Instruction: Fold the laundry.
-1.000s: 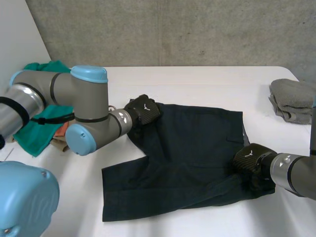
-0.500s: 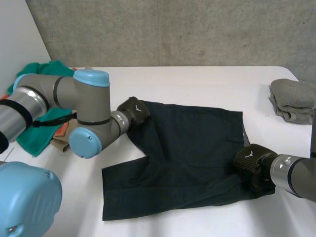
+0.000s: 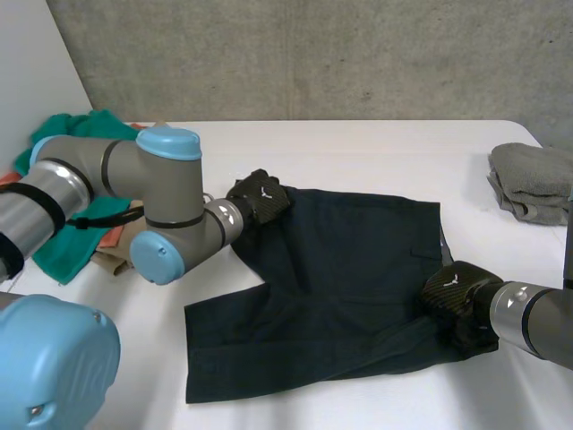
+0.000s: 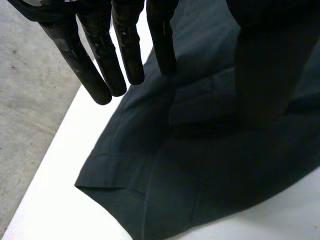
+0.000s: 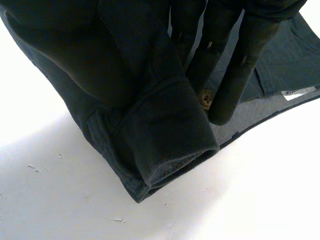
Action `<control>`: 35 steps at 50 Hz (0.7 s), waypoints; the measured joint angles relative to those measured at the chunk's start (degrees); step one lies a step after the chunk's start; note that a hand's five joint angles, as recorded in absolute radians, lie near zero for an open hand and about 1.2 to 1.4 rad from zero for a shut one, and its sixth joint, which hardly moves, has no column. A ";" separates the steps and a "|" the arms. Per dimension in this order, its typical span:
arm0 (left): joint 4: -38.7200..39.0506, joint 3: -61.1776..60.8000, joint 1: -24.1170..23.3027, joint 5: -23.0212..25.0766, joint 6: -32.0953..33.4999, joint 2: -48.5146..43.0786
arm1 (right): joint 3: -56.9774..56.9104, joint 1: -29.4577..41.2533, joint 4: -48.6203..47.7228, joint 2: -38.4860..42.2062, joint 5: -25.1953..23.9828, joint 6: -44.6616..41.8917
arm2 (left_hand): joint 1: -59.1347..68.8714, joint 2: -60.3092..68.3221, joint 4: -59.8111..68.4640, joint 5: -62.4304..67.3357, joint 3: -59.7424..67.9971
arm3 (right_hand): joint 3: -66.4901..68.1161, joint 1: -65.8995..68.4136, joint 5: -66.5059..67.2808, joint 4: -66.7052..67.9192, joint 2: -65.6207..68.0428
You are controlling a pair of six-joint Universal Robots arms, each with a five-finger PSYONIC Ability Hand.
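Head view: shorts [image 3: 340, 278] spread on bench [image 3: 358, 148], middle toward near edge. Left hand [image 3: 260, 199] over their far-left corner, fingers straight, gripping nothing. Right hand [image 3: 457, 300] pinching waistband [image 5: 170, 135], thumb against fingers.

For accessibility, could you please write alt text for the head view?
Dark shorts lie on a white table, the left hand at the far leg corner, the right hand gripping the waistband. Green cloth lies left, grey towels right.

Worktop [image 3: 358, 148] lay bare behind the shorts [image 3: 340, 269] and along the near edge. Green cloth heap [image 3: 63, 251] crowded the left side; grey folded towels [image 3: 528, 179] occupied the far-right corner.
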 measured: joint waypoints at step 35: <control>-6.02 -7.77 0.78 -14.99 4.49 5.18 | 0.49 0.00 -0.83 -0.09 -0.11 -0.04 | 34.10 37.01 36.63 34.88 36.80 | 0.00 0.00 0.00 0.00 0.00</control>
